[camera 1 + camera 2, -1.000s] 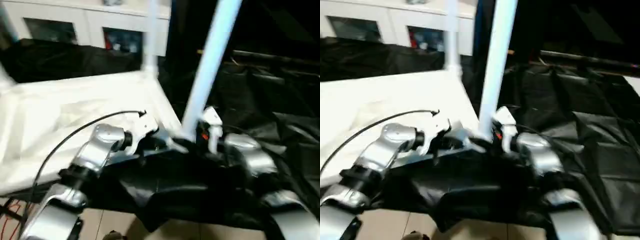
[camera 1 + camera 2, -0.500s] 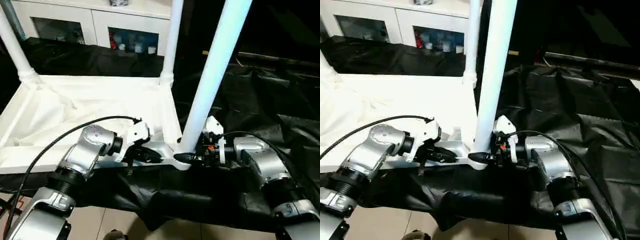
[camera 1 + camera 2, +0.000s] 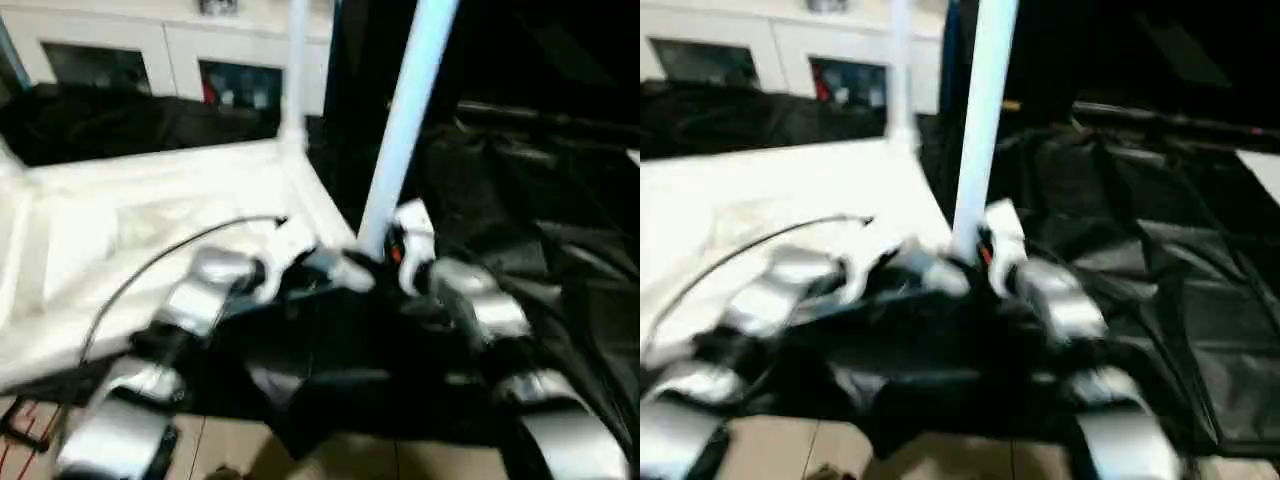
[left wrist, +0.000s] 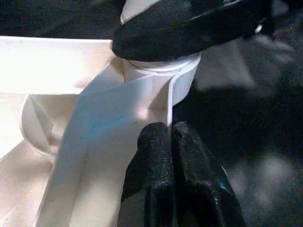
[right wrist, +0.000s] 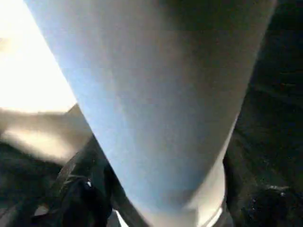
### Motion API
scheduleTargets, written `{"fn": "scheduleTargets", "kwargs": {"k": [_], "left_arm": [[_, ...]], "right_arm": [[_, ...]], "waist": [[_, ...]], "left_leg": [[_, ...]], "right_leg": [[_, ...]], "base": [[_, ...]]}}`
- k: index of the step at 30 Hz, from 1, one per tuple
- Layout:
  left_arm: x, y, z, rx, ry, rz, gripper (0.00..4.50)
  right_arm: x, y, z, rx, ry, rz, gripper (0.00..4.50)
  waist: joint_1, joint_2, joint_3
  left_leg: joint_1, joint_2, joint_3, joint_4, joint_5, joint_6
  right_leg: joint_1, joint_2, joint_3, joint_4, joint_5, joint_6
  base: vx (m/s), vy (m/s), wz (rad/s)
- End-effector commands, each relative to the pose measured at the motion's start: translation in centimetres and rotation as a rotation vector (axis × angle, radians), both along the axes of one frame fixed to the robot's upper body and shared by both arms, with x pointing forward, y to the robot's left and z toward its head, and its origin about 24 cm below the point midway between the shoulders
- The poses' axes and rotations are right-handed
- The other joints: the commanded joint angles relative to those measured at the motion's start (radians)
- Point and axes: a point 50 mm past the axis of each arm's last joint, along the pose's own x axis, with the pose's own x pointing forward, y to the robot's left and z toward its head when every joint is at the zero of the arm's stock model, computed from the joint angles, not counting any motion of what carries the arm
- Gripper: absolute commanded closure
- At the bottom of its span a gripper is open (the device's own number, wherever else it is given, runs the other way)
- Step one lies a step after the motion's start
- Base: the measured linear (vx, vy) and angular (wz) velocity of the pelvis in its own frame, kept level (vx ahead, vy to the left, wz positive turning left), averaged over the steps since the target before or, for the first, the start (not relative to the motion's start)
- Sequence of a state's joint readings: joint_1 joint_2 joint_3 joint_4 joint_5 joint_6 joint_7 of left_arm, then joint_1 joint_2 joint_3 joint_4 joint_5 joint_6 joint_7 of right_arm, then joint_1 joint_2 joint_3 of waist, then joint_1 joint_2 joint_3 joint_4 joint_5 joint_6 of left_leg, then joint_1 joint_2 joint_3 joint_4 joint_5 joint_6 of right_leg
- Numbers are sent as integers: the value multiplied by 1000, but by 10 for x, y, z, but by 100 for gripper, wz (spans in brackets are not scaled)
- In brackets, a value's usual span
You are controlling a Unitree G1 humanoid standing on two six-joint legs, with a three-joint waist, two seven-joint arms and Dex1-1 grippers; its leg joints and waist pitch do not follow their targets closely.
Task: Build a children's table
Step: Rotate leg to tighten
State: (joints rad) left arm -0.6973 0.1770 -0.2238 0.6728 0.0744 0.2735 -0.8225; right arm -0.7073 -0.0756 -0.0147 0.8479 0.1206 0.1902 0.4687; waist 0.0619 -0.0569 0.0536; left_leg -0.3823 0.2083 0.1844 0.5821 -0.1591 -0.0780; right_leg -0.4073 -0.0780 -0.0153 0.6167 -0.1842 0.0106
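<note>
The children's table top point(image 3: 150, 220) lies upside down, white, with its rim up. A white leg point(image 3: 405, 110) stands in the near right corner socket point(image 4: 161, 80), and another leg point(image 3: 297, 70) stands at the far corner. My right gripper point(image 3: 385, 250) is shut on the near leg just above the socket, with one black finger point(image 4: 189, 23) wrapped around it. In the right wrist view the leg point(image 5: 156, 94) sits between both fingers point(image 5: 80, 198). My left gripper point(image 4: 170, 130) is shut, its tips pressed against the rim wall just under that socket.
A black sheet point(image 3: 560, 200) covers the surface under and to the right of the table top. A white cabinet with glass doors point(image 3: 120, 50) stands behind. A black cable point(image 3: 150, 265) arcs over my left forearm. Tiled floor point(image 3: 350, 460) shows at the near edge.
The head views have shifted and tilted, so the camera moved. Both grippers stay at the near right corner. The right gripper's jaws have narrowed around the leg.
</note>
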Motion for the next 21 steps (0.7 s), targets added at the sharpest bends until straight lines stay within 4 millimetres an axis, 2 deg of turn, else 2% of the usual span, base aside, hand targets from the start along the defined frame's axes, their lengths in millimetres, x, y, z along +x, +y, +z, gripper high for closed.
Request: {"fn": "scheduleTargets", "kwargs": {"k": [1, 2, 3, 5, 7, 11, 13, 14, 16, 17, 21], "left_arm": [[8, -25, 21, -62, -81, 12, 450], [7, -29, 21, -61, -84, 11, 450], [6, -31, 21, -64, -84, 0, 450], [4, -34, 20, -70, -82, -16, 450], [2, -34, 20, -73, -81, -37, 450], [-5, -30, 16, -78, -68, -120, 450], [-7, -27, 15, -77, -62, -155, 450], [-11, -21, 15, -80, -48, -203, 450], [-13, -17, 16, -78, -43, -236, 450], [-13, -16, 16, -77, -43, -239, 450], [-17, -8, 16, -67, -28, -304, 450]], "right_arm": [[-16, 19, -33, -62, 148, 13, 184], [-15, 21, -33, -69, 136, 5, 184], [-14, 23, -32, -65, 124, 13, 149], [-14, 25, -29, -51, 100, 23, 115], [-13, 27, -26, -12, 97, 42, 103], [-14, 28, -15, 14, 23, 205, 68], [-17, 26, -11, 9, -17, 295, 68], [-22, 21, -8, 6, -44, 405, 68], [-27, 16, -6, 10, -37, 483, 68], [-27, 15, -6, 10, -37, 491, 68], [-37, 4, -3, -2, -31, 633, 68]], "waist": [[3, 5, -71], [3, 5, -73], [4, 4, -75], [5, 5, -74], [5, 7, -73], [6, 6, -70], [7, 5, -71], [7, 7, -69], [7, 4, -69], [7, 4, -69], [7, 5, -67]], "left_leg": [[21, 12, -1, -66, -224, -20], [17, 11, 0, -65, -195, -8], [17, 11, 1, -63, -172, 6], [16, 11, 1, -62, -165, 20], [19, 12, 2, -63, -176, 25], [18, 15, 1, -65, -215, 30], [19, 16, 1, -64, -208, 35], [18, 16, 0, -66, -211, 38], [16, 16, 1, -65, -205, 49], [19, 16, 1, -65, -209, 49], [20, 18, 0, -67, -231, 41]], "right_leg": [[39, -44, 19, -70, -164, -207], [43, -43, 18, -66, -116, -211], [45, -43, 17, -62, -71, -221], [46, -42, 16, -61, -48, -229], [45, -43, 16, -63, -59, -234], [47, -44, 16, -68, -100, -231], [48, -45, 16, -66, -90, -234], [49, -45, 15, -68, -98, -234], [50, -44, 16, -68, -93, -236], [48, -43, 16, -68, -98, -238], [44, -45, 17, -71, -135, -243]], "base": [[0, 0, 0], [0, 0, 0], [0, 0, 0], [0, 0, 0], [0, 0, 0], [0, 0, 0], [0, 0, 0], [0, 0, 0], [0, 0, 0], [0, 0, 0], [0, 0, 0]]}}
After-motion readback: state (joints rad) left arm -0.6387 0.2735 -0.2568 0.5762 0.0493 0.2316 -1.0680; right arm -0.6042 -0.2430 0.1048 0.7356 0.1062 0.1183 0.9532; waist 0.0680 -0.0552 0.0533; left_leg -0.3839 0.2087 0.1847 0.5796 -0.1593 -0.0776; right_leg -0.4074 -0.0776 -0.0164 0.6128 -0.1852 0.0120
